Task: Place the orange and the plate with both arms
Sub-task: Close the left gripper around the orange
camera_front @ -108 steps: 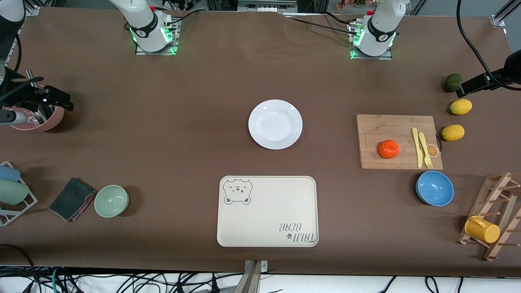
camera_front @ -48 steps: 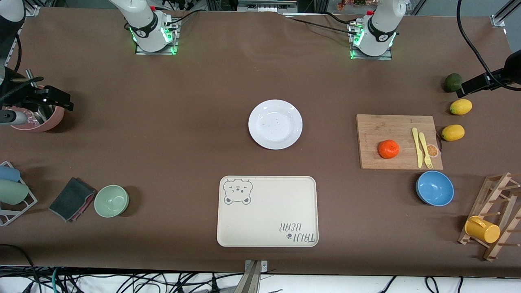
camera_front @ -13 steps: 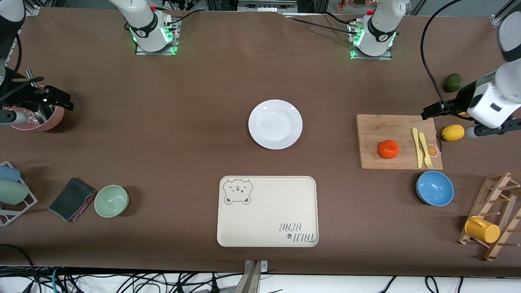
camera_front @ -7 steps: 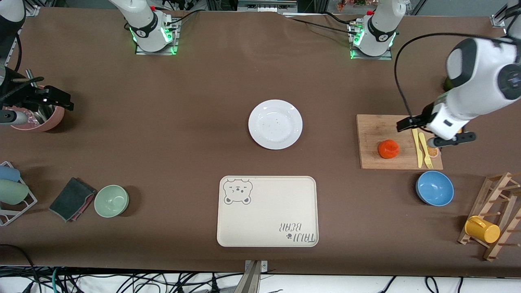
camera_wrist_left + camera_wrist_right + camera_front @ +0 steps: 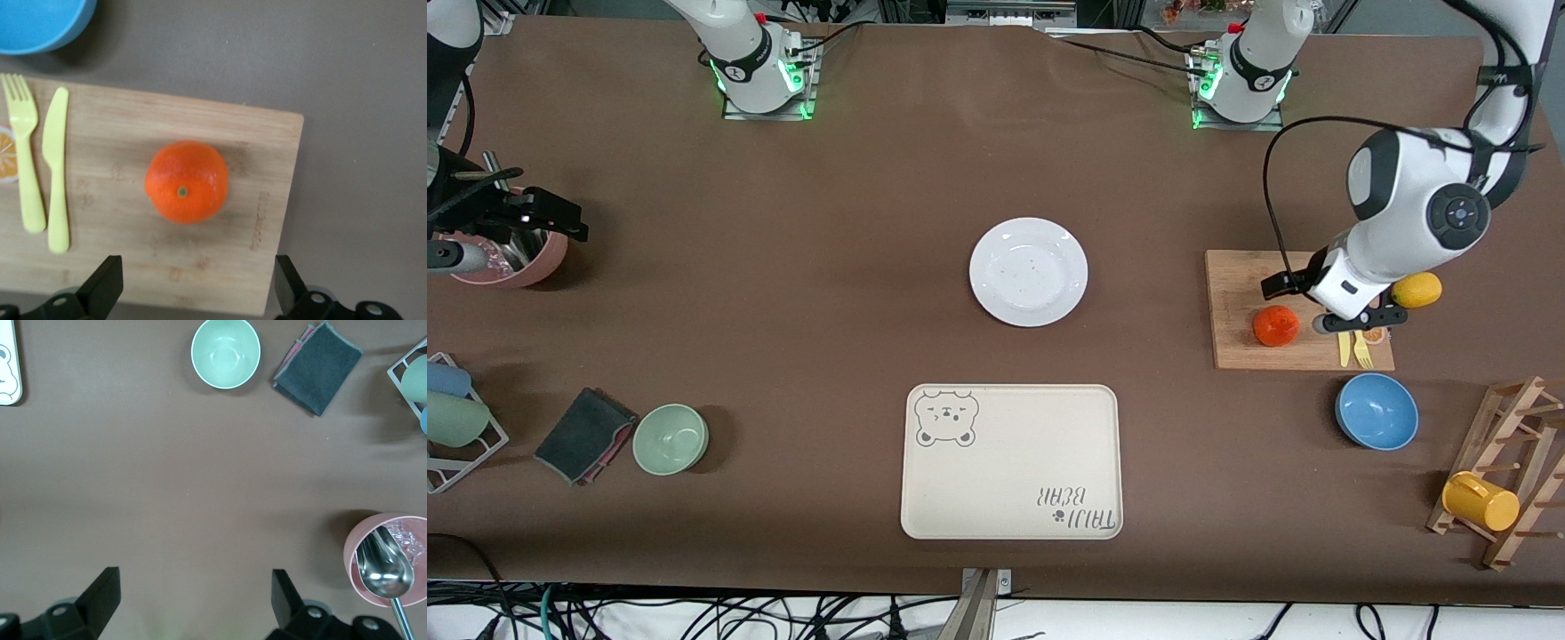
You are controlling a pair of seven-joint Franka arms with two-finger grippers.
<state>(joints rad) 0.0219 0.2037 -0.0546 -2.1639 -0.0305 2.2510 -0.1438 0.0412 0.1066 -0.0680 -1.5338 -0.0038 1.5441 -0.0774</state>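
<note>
The orange (image 5: 1275, 325) sits on a wooden cutting board (image 5: 1240, 354) toward the left arm's end of the table. The white plate (image 5: 1029, 271) lies in the middle of the table, apart from both grippers. My left gripper (image 5: 1316, 302) hovers over the board right beside the orange, open and empty. In the left wrist view the orange (image 5: 187, 181) lies on the board (image 5: 120, 260) just ahead of the open gripper (image 5: 197, 293), not between the fingers. My right gripper (image 5: 498, 227) waits open over the right arm's end of the table, and also shows in the right wrist view (image 5: 193, 600).
A yellow knife and fork (image 5: 1350, 347) lie on the board. A blue bowl (image 5: 1376, 411), a lemon (image 5: 1416, 290) and a rack with a yellow mug (image 5: 1480, 500) are nearby. A bear-print tray (image 5: 1009, 462) lies nearer the camera than the plate. A green bowl (image 5: 671, 438), a cloth (image 5: 584, 434) and a pink cup (image 5: 511, 258) are at the right arm's end.
My left arm has swung in from the table's end, past the lemons, to over the cutting board beside the orange. The right arm, plate and orange have not moved.
</note>
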